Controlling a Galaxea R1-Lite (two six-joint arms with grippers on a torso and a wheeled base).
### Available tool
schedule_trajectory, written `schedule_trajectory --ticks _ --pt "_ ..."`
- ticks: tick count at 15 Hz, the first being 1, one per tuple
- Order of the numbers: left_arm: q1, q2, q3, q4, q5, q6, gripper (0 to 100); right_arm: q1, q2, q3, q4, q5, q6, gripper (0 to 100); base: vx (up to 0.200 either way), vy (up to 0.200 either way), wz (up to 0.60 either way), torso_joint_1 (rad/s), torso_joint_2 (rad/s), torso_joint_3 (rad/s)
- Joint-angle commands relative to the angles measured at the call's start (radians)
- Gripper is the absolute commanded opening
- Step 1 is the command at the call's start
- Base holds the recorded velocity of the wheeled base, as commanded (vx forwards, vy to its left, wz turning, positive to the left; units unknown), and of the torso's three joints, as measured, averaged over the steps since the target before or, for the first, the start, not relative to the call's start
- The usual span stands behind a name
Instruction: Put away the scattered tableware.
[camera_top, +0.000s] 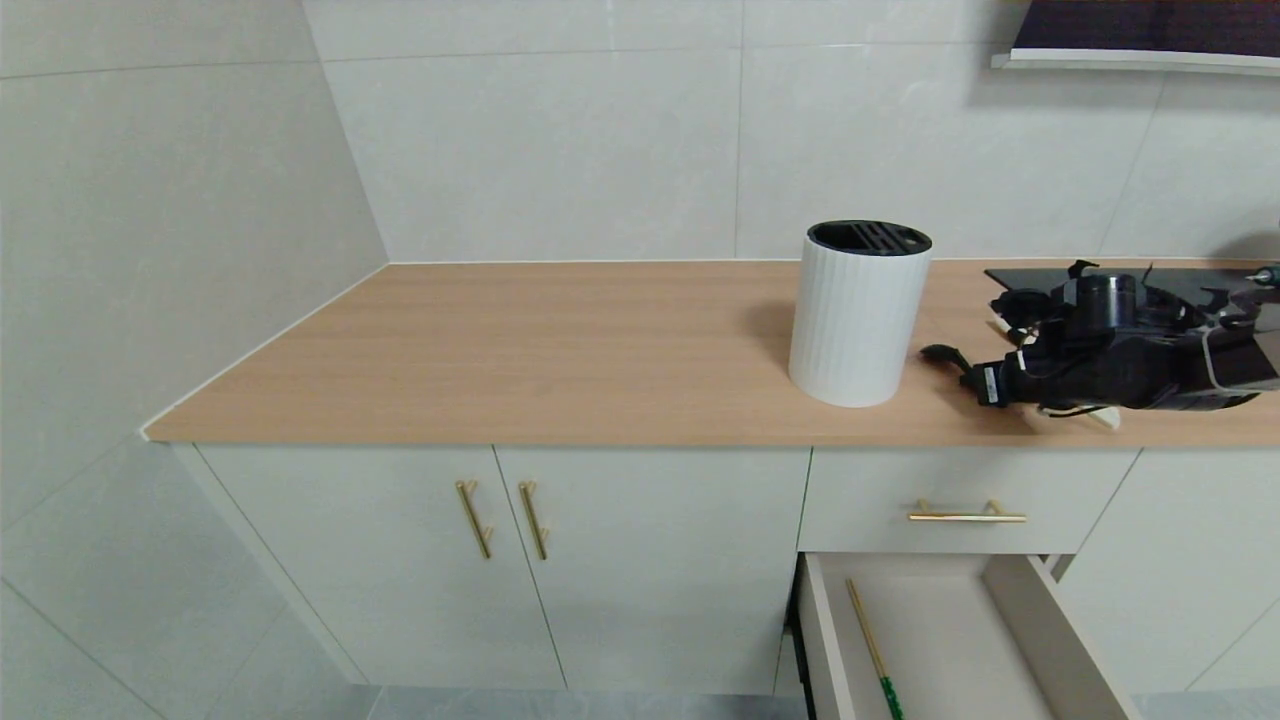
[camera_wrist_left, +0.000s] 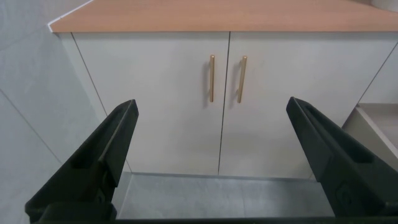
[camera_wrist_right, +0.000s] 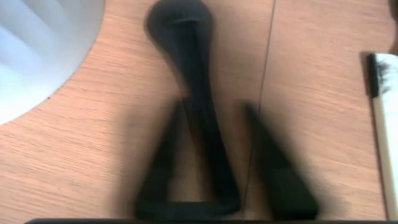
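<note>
A black utensil with a rounded end lies on the wooden counter, right beside the white ribbed holder with a black slotted top. My right gripper is low over the counter, closing, its two fingers astride the utensil's handle with a gap on one side. In the head view the utensil's end sticks out of the right gripper towards the holder. My left gripper hangs wide open and empty in front of the lower cabinet doors.
A pale stick-like utensil lies on the counter beside the right gripper. Below, a drawer stands open with a wooden chopstick in it. A black stovetop sits at the back right. Walls close the counter's back and left.
</note>
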Motion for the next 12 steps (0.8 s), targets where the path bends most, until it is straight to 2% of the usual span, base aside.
schedule_trajectory --ticks 1,4,7,10,12 --pt "0.0 0.0 0.0 -0.002 0.0 0.0 100 0.002 0.004 0.002 0.005 0.001 0.0 0 0.0 0.0 0.0 0.0 0.0 0.0" --pt "0.0 0.0 0.0 -0.002 0.0 0.0 100 0.002 -0.003 0.002 0.005 0.001 0.0 0 0.0 0.0 0.0 0.0 0.0 0.0" --pt "0.0 0.0 0.0 0.0 0.0 0.0 100 0.002 -0.108 0.031 0.035 -0.001 0.076 0 0.0 0.0 0.0 0.0 0.0 0.0" --pt "0.0 0.0 0.0 -0.002 0.0 0.0 100 0.002 -0.382 0.16 0.209 -0.001 0.208 0 0.0 0.0 0.0 0.0 0.0 0.0" --pt "0.0 0.0 0.0 0.0 0.0 0.0 100 0.013 -0.552 0.303 0.275 -0.004 0.231 0 0.0 0.0 0.0 0.0 0.0 0.0"
